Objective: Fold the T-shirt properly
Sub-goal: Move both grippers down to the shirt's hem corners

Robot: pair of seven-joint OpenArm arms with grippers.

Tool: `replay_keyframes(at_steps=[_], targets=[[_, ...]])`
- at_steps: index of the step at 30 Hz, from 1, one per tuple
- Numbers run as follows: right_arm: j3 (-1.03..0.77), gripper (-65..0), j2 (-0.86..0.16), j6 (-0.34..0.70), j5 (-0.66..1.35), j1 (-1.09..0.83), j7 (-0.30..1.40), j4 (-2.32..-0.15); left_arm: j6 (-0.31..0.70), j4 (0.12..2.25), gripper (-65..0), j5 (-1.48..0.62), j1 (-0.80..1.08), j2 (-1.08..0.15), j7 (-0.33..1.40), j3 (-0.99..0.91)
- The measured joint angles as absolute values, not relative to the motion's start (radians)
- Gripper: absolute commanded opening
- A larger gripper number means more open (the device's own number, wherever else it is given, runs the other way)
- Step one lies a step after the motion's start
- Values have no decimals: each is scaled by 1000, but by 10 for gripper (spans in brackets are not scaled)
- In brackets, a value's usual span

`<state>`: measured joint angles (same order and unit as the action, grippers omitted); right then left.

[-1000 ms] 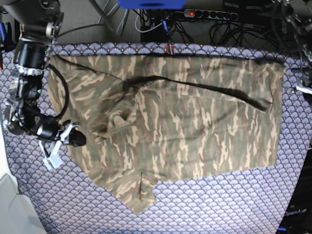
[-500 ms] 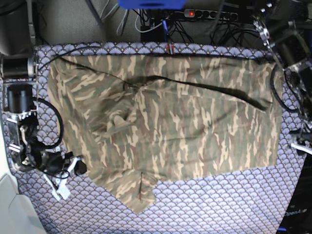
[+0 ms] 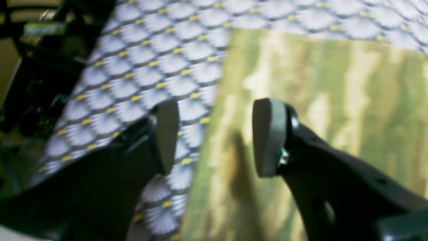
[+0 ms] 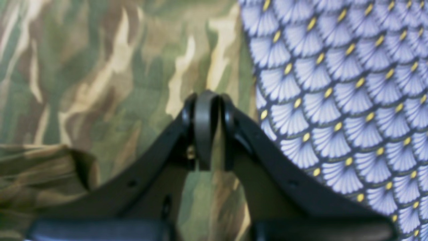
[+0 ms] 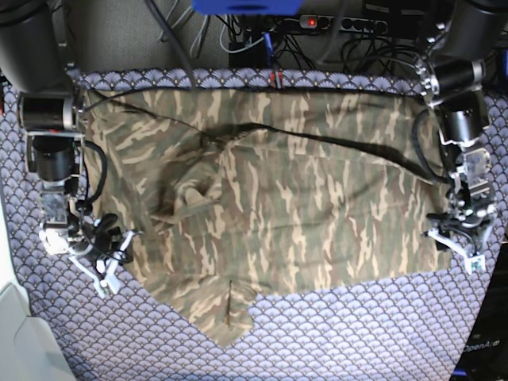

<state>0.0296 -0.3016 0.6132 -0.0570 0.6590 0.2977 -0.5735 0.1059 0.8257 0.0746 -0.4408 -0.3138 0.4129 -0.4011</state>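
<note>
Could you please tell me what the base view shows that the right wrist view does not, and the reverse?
Only the base view shows the whole T-shirt spread out, the left gripper at its edge, and the power strip. Only the right wrist view shows the right gripper with jaws nearly together, holding nothing visible, above the shirt's edge. Both show camouflage cloth on the tablecloth.

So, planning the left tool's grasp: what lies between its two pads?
Left wrist view: the shirt edge, where it meets the tablecloth, runs between the open left tool's pads.
</note>
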Motion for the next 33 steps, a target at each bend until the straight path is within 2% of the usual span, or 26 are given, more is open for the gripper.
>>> replay_keyframes(at_steps=[7, 16, 25, 33], targets=[[-104, -476, -305, 612, -72, 670, 173, -577, 94, 825, -307, 77, -445, -302, 392, -398], [-114, -390, -265, 612, -70, 570, 32, -575, 101, 825, -307, 75, -444, -296, 391, -397], [-258, -360, -263, 608, -37, 562, -4, -575, 101, 825, -307, 75, -444, -299, 392, -398], [-262, -359, -263, 609, -41, 562, 5, -575, 94, 825, -307, 75, -425, -280, 401, -404]])
